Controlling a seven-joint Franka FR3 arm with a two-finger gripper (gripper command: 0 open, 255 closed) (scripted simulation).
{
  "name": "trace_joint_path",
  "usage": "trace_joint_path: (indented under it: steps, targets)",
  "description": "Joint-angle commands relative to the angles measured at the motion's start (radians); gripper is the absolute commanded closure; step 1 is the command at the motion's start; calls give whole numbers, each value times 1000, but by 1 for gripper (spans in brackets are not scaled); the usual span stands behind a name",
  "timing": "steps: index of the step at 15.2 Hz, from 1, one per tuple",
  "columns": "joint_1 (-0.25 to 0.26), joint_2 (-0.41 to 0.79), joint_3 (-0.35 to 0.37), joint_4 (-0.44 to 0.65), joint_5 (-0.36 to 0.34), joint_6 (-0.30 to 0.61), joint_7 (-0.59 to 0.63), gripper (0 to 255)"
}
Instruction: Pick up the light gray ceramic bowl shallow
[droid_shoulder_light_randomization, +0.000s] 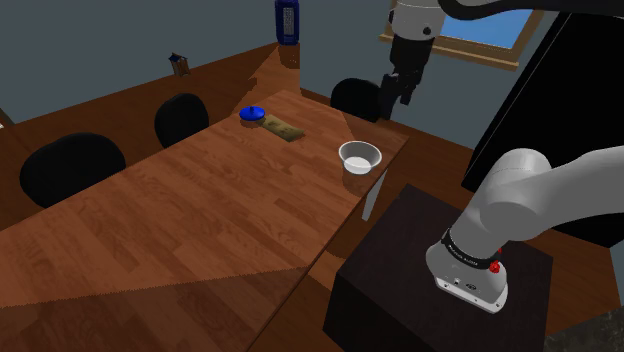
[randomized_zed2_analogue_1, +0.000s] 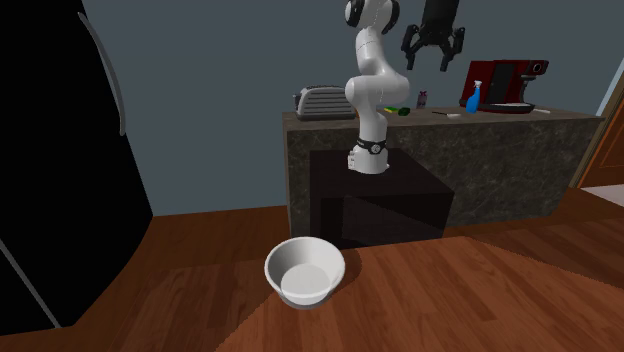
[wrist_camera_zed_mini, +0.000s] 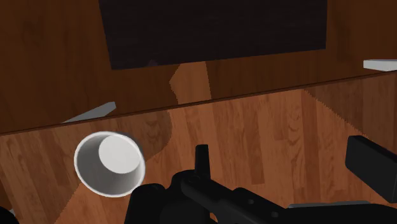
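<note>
the black two-finger gripper (droid_shoulder_light_randomization: 396, 97), spread empty high above the brown wooden table (droid_shoulder_light_randomization: 200, 200), should line one finger inside the shallow light grey round bowl (droid_shoulder_light_randomization: 360, 157) by that table's edge, then descend.

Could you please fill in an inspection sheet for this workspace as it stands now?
Surface: wooden table, brown planks.
Job's things: light grey bowl, upright, near the table edge closest to the stand, untouched.
Clutter: blue-lidded container and tan packet side by side, apart from the bowl.
Grippers: gripper open, high above the table, holding nothing.
Cables: nothing seen.
Surroundings: black chairs along the table; stone counter carrying a toaster and blue spray bottle.
</note>
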Motion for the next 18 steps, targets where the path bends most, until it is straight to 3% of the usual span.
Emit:
trace_joint_path:
  steps: [1, 10, 18]
  targets:
    - [0, 0, 0, 0, 0, 0, 0, 0]
    - [-43, 149, -93, -145, -83, 287, -116, 0]
    - [-84, 385, -174, -179, -143, 555, -208, 0]
